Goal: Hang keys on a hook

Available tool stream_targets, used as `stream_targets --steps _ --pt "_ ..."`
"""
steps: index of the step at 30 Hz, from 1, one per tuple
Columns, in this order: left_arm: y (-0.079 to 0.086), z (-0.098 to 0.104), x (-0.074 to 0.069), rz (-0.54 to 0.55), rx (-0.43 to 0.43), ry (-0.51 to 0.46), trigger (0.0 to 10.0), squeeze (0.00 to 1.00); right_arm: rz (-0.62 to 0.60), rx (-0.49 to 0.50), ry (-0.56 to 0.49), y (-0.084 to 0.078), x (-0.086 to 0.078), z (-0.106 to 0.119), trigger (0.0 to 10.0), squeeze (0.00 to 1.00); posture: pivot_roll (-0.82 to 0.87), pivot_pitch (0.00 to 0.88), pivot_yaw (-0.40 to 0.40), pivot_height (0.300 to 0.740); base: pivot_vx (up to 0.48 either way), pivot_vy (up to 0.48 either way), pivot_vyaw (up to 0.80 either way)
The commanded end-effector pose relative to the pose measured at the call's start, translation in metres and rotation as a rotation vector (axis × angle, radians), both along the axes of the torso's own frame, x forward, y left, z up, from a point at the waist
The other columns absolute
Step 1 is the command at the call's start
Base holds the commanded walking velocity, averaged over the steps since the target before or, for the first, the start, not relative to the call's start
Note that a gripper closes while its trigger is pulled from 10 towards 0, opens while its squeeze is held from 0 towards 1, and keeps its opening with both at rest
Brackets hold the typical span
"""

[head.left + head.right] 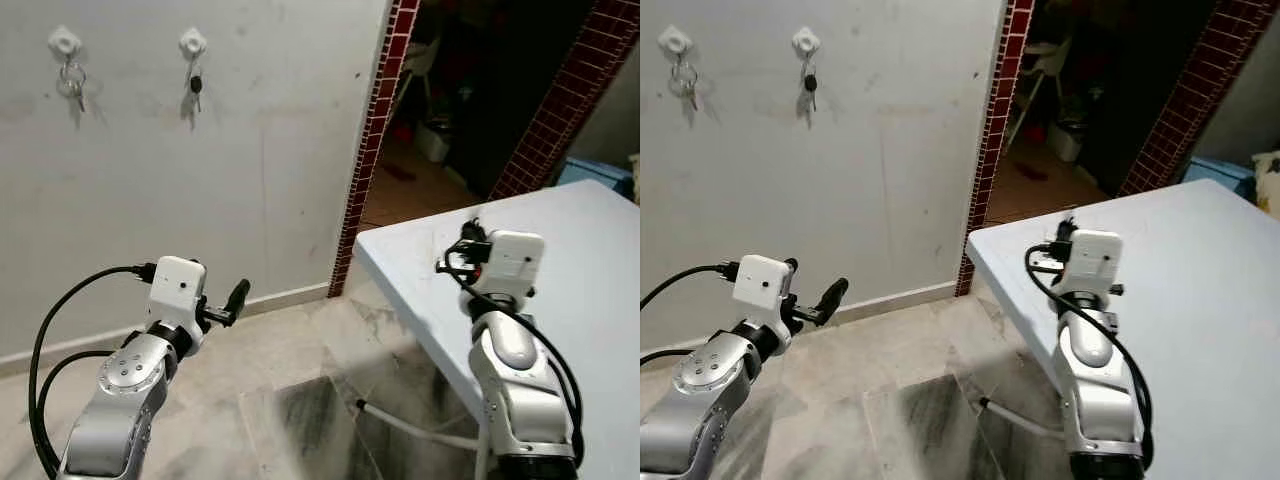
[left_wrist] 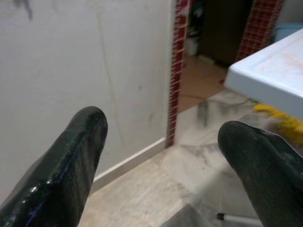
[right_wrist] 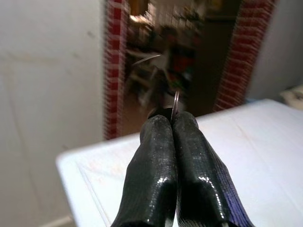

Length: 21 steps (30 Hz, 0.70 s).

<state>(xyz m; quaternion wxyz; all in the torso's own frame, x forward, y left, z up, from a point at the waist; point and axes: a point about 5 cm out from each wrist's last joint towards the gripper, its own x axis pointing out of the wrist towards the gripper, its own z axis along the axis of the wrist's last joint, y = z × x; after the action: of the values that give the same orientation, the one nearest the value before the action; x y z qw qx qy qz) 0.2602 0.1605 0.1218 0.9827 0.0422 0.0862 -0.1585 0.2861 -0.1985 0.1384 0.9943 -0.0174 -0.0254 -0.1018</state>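
Two hooks (image 1: 193,42) sat high on the white wall (image 1: 250,150), each already carrying keys (image 1: 194,84). Below the hooks the wall was bare down to the skirting, and the tiled floor (image 1: 280,350) before it lay open to my left arm. The desk (image 1: 590,250) stood to the right of the hooks, its corner jutting toward the brick-edged doorway (image 1: 372,140) under my right arm.

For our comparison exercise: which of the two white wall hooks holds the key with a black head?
The white wall hook nearer the doorway: a black-headed key hangs from it, while the other white hook carries only silver metal keys.
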Motion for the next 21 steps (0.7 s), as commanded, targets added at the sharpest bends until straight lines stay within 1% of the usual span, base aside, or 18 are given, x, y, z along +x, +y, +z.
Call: stream_targets --steps 1,3,4,6,7,10,12,15,19,21 --pt "0.009 0.002 0.0 0.029 0.027 0.0 10.0 0.0 0.013 0.006 -0.021 0.001 0.0 0.008 10.0 0.0 0.15 0.0 -0.09 0.74 0.0 0.476 0.0" --pt "0.01 0.002 -0.002 0.033 0.03 0.003 10.0 0.0 0.021 -0.002 -0.015 -0.003 -0.003 0.008 10.0 0.0 0.15 0.0 -0.089 0.74 0.0 0.474 0.0" --pt "0.011 0.001 -0.002 0.035 0.032 0.01 10.0 0.0 0.04 -0.026 -0.005 -0.007 -0.006 0.008 10.0 0.0 0.14 0.0 -0.09 0.74 0.0 0.472 0.0" --pt "0.012 0.001 -0.003 0.035 0.034 0.013 10.0 0.0 0.05 -0.041 0.0 -0.009 -0.007 0.009 10.0 0.0 0.14 0.0 -0.089 0.74 0.0 0.472 0.0" --pt "0.012 0.001 -0.002 0.034 0.035 0.013 10.0 0.0 0.049 -0.037 0.003 -0.011 -0.008 0.009 10.0 0.0 0.14 0.0 -0.09 0.74 0.0 0.472 0.0" --pt "0.012 0.0 -0.002 0.035 0.038 0.017 10.0 0.0 0.05 -0.034 0.006 -0.013 -0.007 0.011 10.0 0.0 0.14 0.0 -0.091 0.74 0.0 0.472 0.0" --pt "0.011 0.0 -0.001 0.033 0.037 0.016 10.0 0.0 0.062 -0.037 0.003 -0.01 -0.006 0.013 10.0 0.0 0.14 0.0 -0.089 0.74 0.0 0.469 0.0" --pt "0.01 0.0 -0.001 0.025 0.044 0.017 10.0 0.0 0.081 -0.03 0.009 -0.005 -0.007 0.012 10.0 0.0 0.14 0.0 -0.089 0.74 0.0 0.279 0.0" --pt "0.013 0.004 0.007 0.045 0.048 -0.011 10.0 0.0 0.093 -0.009 0.016 0.003 -0.008 0.01 10.0 0.0 0.14 0.0 -0.091 0.74 0.0 0.0 0.0" --pt "0.014 0.005 0.008 0.046 0.049 -0.015 10.0 0.0 0.092 -0.006 0.017 0.003 -0.008 0.01 10.0 0.0 0.14 0.0 -0.091 0.74 0.0 0.0 0.0"
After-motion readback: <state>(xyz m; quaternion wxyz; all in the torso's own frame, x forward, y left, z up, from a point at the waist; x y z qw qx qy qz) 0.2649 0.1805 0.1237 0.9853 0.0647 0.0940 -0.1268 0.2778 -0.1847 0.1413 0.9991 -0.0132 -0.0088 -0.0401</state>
